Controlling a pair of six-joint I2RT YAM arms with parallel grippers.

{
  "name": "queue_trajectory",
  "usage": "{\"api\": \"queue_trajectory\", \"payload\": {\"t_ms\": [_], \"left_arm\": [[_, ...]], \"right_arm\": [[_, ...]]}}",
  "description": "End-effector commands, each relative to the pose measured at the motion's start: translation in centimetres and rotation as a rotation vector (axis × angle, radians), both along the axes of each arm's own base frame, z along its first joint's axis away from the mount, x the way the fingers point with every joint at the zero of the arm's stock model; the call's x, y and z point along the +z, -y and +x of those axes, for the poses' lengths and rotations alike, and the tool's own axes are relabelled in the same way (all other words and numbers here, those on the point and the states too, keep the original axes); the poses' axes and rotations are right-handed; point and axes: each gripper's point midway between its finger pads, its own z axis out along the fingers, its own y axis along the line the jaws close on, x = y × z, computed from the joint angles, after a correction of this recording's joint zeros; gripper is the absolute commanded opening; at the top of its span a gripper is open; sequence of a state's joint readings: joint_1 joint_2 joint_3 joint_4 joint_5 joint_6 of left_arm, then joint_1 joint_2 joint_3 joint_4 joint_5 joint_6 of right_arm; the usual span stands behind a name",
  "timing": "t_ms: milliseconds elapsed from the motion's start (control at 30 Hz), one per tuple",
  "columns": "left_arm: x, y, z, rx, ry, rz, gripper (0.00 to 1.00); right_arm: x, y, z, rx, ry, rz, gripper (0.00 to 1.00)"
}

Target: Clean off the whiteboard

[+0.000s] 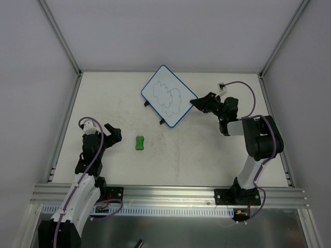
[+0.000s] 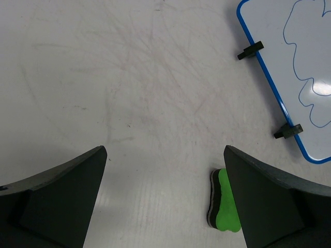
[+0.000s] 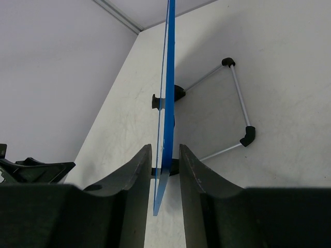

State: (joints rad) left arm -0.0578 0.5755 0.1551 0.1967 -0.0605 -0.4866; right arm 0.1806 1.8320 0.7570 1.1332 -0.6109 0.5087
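The whiteboard, white with a thin blue rim and a blue scribble on it, stands tilted at the back middle of the table. My right gripper is at its right corner. In the right wrist view the board is edge-on between the gripper's narrowly set jaws, which are shut on its rim. The green eraser lies flat on the table. My left gripper is open and empty just left of it. In the left wrist view the eraser lies by the right finger, with the gripper wide open above the table.
The board's two black feet rest on the table along its near-left edge. A wire stand props it from behind. Grey walls enclose the table at the back and sides. A metal rail runs along the near edge.
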Motion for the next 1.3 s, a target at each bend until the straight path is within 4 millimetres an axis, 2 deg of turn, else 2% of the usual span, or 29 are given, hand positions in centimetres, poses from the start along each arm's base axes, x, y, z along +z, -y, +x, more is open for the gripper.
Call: {"api": "queue_trajectory", "payload": {"t_ms": [0,167,200,267,300,500,600,733,800,833,867,900,933,1000,1033,1067,1233,1267], "left_arm": [[2.5,0.4,0.7,-0.011,0.062,-0.024,0.99],[2.5,0.6,0.7,-0.021,0.059,-0.032,0.99],[2.5,0.6,0.8,-0.021,0.059,-0.031,0.99],[2.5,0.6,0.7,-0.021,0.060,-0.032,0.99],[2.6,0.6,0.7,-0.019,0.062,-0.033,0.99],[2.3,0.6,1.0,-0.005,0.033,-0.048,0.99],[2.5,2.1,1.4,-0.081,-0.012,-0.070,0.99],[3.3,2.9,1.5,-0.089,-0.001,-0.086,0.99],[3.1,2.5,1.2,-0.052,-0.046,-0.075,0.99],[4.2,2.8,1.6,-0.054,-0.056,-0.069,0.99],[4.3,3.0,1.5,-0.057,-0.079,-0.052,0.99],[3.7,2.7,1.1,-0.040,-0.136,-0.019,0.99],[4.7,3.9,1.5,-0.081,-0.147,0.012,0.99],[4.5,4.6,1.1,-0.104,-0.207,0.079,0.99],[5.1,5.4,1.6,-0.130,-0.224,0.110,0.99],[5.0,6.5,1.3,-0.176,-0.245,0.134,0.99],[2.8,7.7,0.7,-0.224,-0.465,0.179,0.99],[1.4,7.8,0.6,-0.231,-0.528,0.202,0.99]], "right_arm": [[2.6,-0.3,0.9,0.011,0.111,0.018,0.30],[2.5,-0.2,1.0,0.011,0.108,0.019,0.20],[2.5,-0.1,1.1,0.009,0.108,0.019,0.12],[2.4,0.0,1.1,0.005,0.102,0.019,0.08],[2.3,0.0,1.1,0.005,0.100,0.019,0.00],[1.7,0.3,1.2,-0.002,0.084,0.019,0.00],[1.7,0.2,1.2,0.003,0.088,0.015,0.00],[1.9,0.2,1.1,0.006,0.096,0.021,0.00],[2.2,0.2,1.1,0.008,0.101,0.023,0.00],[2.4,0.2,1.0,0.008,0.107,0.023,0.00],[2.4,0.3,1.0,0.006,0.106,0.021,0.00],[2.4,0.3,1.0,0.005,0.108,0.022,0.00],[2.4,0.4,1.0,0.000,0.107,0.020,0.00],[2.4,0.4,1.0,0.000,0.109,0.019,0.00],[2.3,0.5,1.0,-0.002,0.106,0.020,0.00],[2.4,0.6,1.0,-0.002,0.105,0.021,0.00],[2.2,0.6,1.1,-0.003,0.103,0.019,0.00],[2.2,0.6,1.1,-0.002,0.103,0.019,0.00]]}}
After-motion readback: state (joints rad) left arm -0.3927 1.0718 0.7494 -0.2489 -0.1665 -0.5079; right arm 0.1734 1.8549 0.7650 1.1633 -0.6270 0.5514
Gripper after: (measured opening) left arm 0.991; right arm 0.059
